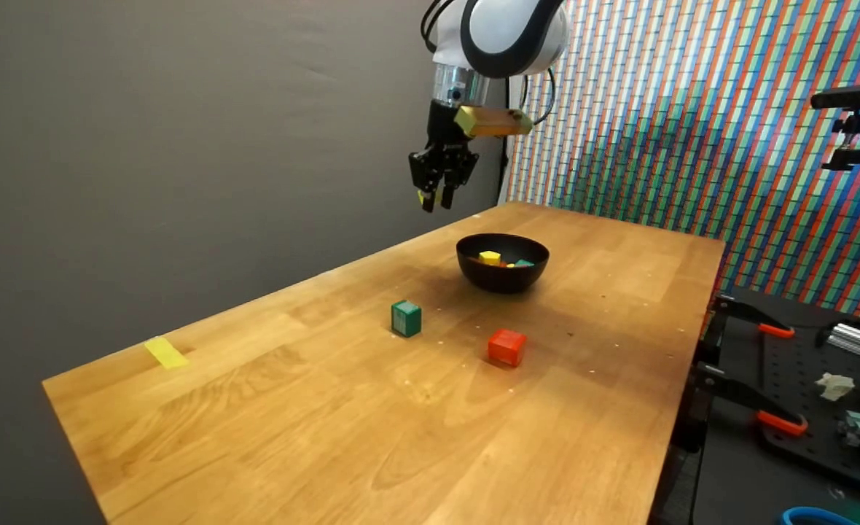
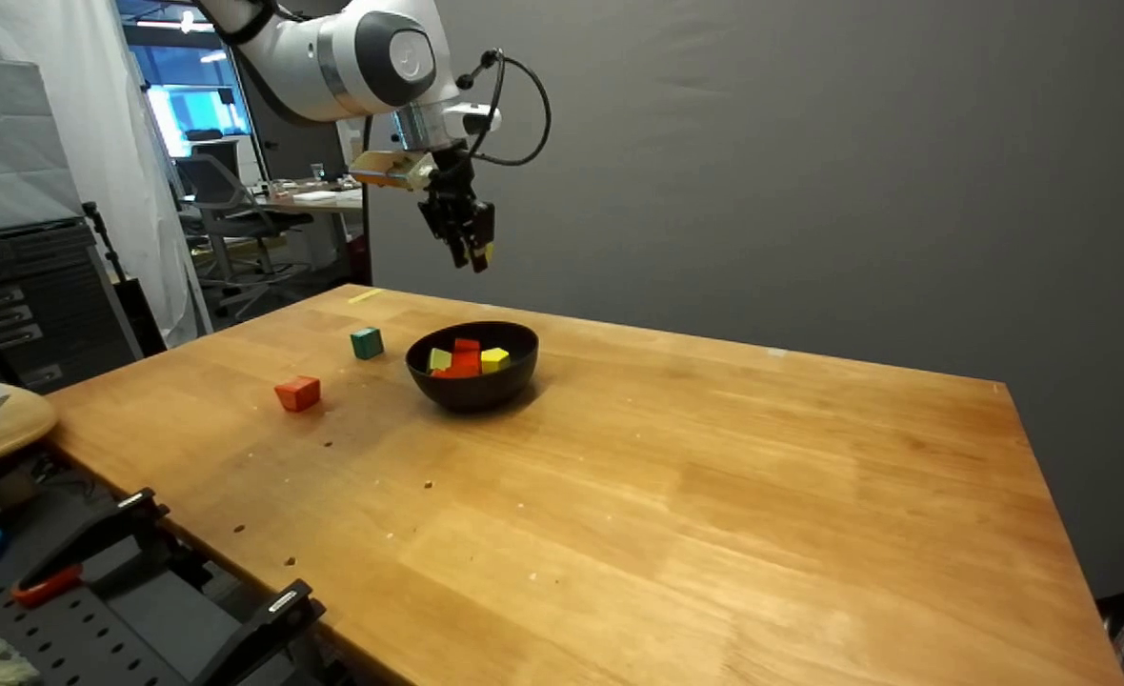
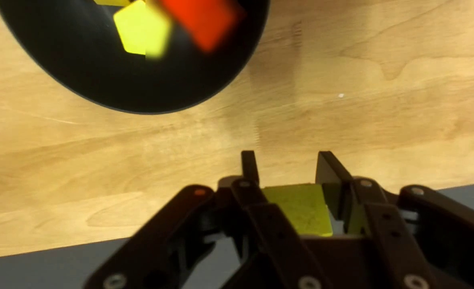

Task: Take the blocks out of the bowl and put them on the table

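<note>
- Grey wall (image 1: 204,146) backs the whole scene, and before it the gripper (image 1: 437,203) hangs in the air, its fingers (image 3: 333,170) pinching a yellow block (image 3: 301,210).
- That block worries me first: the wrist view shows the edge of the table (image 1: 291,437) passing behind it, so I can't be sure the drop is all wood; a slipping grip might send it over the side.
- Let go from up there, I'd expect it to bounce; it wants lowering well in from the edge.
- Below, the black bowl (image 2: 471,393) holds a heap of red blocks (image 2: 467,362) and yellow ones, with some green. A finger catching the rim on the next reach could shove or tip it, and blocks packed that tight may come up in pairs.
- On the near side of the bowl, in an exterior view, a green block (image 1: 406,319) sits left and a red block (image 1: 507,348) right, well apart; a careless placement could knock either.
- Pale specks dot the honey-coloured wood, and flat yellow tape (image 1: 167,352) lies by the wall-side edge, far left.
- Rightward come orange-tipped clamps (image 1: 747,397), and beyond the far end a striped panel (image 1: 641,95).
</note>
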You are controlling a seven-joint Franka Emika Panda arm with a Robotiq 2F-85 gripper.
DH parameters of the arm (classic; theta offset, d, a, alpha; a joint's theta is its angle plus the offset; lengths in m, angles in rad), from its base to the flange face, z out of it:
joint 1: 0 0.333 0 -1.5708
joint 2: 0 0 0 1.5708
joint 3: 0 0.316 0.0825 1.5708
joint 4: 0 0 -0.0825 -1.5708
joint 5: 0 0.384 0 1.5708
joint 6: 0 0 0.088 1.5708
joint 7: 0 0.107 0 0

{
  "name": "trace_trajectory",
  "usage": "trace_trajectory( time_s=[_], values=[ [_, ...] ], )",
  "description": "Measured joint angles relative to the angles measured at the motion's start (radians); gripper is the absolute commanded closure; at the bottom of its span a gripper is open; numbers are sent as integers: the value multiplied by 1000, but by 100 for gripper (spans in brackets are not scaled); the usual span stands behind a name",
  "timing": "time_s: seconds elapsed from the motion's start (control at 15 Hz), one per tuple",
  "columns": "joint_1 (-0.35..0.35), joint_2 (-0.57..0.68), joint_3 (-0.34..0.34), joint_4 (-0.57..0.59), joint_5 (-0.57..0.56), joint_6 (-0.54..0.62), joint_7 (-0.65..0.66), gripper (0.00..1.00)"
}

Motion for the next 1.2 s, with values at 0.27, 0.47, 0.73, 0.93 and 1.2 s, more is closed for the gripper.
trace_trajectory(
  time_s=[0.27, 0.47, 0.73, 0.93, 1.2],
  values=[
    [8, 197, 30, 167, -3, -19, -86, 84],
    [7, 323, 49, 293, 0, -73, -142, 84],
    [6, 405, 55, 399, 4, -143, -185, 26],
    [5, 387, 54, 404, 3, -182, -210, 3],
    [-14, 246, 50, 307, 4, -222, -219, 0]
  ],
)
